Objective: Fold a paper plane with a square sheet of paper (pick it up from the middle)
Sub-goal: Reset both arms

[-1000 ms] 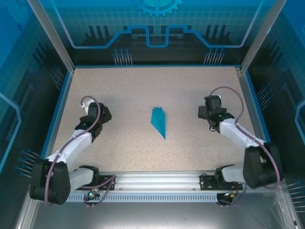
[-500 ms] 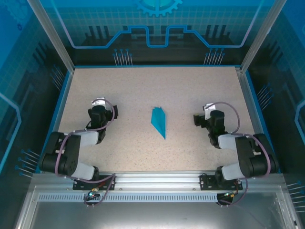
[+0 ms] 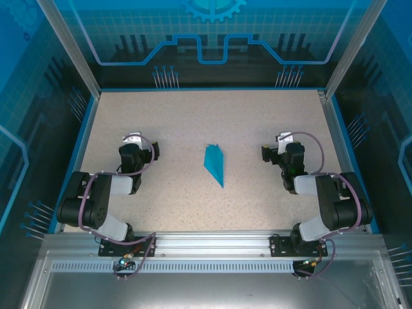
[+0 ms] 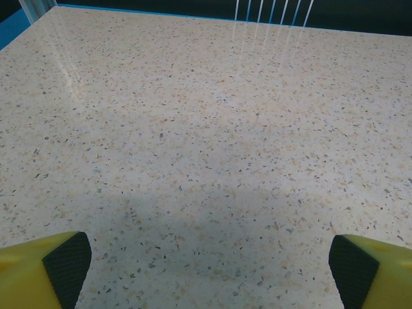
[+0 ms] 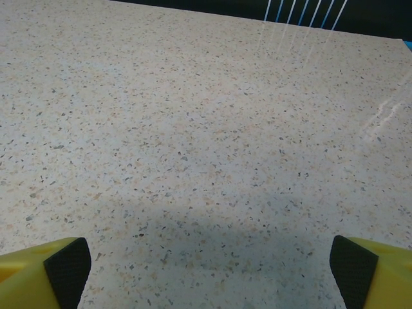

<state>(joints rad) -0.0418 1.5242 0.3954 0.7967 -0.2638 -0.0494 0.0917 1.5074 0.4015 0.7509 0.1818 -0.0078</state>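
The left hand (image 3: 141, 149) hangs low over the desk (image 3: 193, 116), well to the left of the paper plane (image 3: 214, 165). Its fingers are spread wide with nothing between them, and its black pads (image 4: 64, 264) sit far apart over bare speckled surface. The right hand (image 3: 273, 153) mirrors it on the other side, likewise wide open and empty.

The paper plane lies flat in the middle of the desk, between the two hands and apart from both. It is a narrow teal dart with its point toward the arms' bases.

It looks thin, very light and easily crushed, and would probably slide on this smooth top. The best hold is likely a gentle pinch at mid-length, where the folded layers stack and stiffen it.
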